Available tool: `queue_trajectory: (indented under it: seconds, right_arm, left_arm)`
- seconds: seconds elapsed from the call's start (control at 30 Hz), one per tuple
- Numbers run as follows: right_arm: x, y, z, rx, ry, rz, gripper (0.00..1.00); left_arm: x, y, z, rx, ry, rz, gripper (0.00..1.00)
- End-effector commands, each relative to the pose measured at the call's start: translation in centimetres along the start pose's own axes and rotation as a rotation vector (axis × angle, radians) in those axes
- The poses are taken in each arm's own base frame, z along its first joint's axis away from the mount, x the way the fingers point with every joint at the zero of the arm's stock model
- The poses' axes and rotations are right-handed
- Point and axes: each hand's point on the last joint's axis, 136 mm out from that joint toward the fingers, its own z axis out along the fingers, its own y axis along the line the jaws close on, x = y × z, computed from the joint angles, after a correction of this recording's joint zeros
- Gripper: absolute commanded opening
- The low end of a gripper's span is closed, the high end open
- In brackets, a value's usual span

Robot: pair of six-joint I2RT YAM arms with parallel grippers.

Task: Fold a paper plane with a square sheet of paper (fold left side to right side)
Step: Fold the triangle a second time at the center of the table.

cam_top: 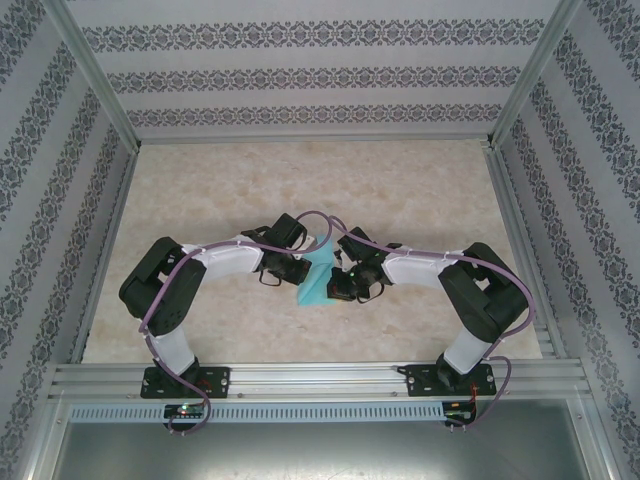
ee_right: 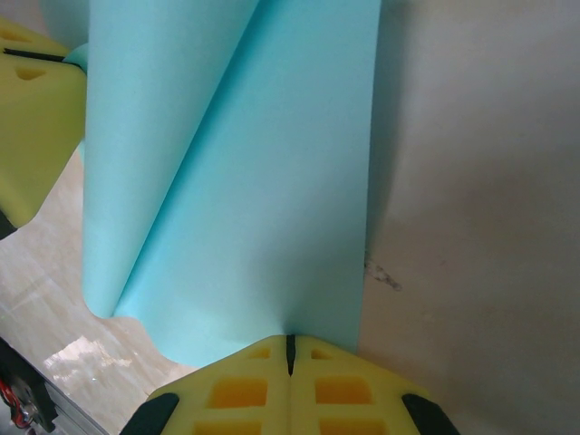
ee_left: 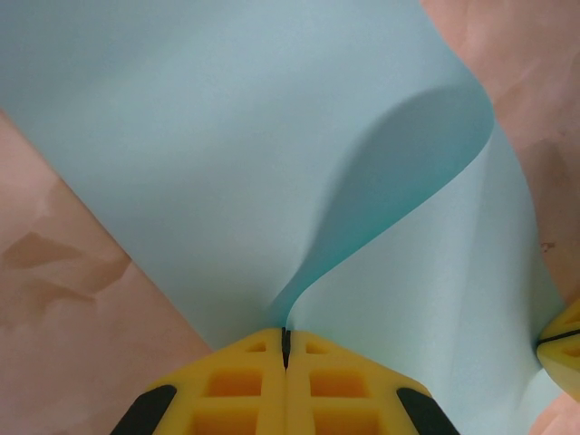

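The square sheet of paper (cam_top: 318, 281), light turquoise, lies on the table, held between my two grippers at the middle of the top view. Its left part curls over toward the right in a loose, uncreased bend (ee_left: 399, 181). My left gripper (ee_left: 285, 333) is shut on the sheet's left side, its yellow fingers (ee_left: 236, 381) pressed together. My right gripper (ee_right: 290, 341) is likewise shut on a flat edge of the sheet (ee_right: 272, 199). From above, the left gripper (cam_top: 297, 272) and right gripper (cam_top: 338, 284) face each other across the paper, close together.
The beige marbled table (cam_top: 400, 190) lies open behind and beside the arms. Patterned walls (cam_top: 300, 75) and aluminium posts enclose it on three sides. A metal rail (cam_top: 320, 380) carries both arm bases along the near edge.
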Motion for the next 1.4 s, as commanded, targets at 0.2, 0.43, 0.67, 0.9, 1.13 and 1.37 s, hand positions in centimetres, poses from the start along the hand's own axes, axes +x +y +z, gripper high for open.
queue_trajectory:
  seconds: [0.2, 0.43, 0.67, 0.9, 1.13, 1.37]
  right_arm:
    - [-1.9, 2.5, -2.6, -0.162, -0.112, -0.02, 0.0]
    - [-5.2, 5.4, -4.4, -0.349, -0.208, 0.008, 0.0]
    - [-7.0, 6.0, -2.5, -0.379, -0.19, 0.047, 0.0]
    - [-7.0, 6.4, -1.7, -0.373, -0.169, 0.038, 0.0]
    - [-6.6, 6.2, -0.3, -0.338, -0.126, 0.05, 0.0]
    - [-6.1, 5.0, 0.4, -0.276, -0.105, 0.055, 0.0]
  left_arm:
    - [0.4, 0.5, 0.7, -0.018, 0.024, 0.027, 0.0]
    - [0.4, 0.5, 0.7, -0.021, 0.022, 0.024, 0.0]
    - [0.4, 0.4, 0.6, -0.019, 0.02, 0.023, 0.0]
    - [0.5, 0.4, 0.7, -0.023, 0.022, 0.024, 0.0]
    - [0.5, 0.4, 0.6, -0.027, 0.024, 0.028, 0.0]
    - [0.5, 0.4, 0.7, -0.028, 0.026, 0.03, 0.0]
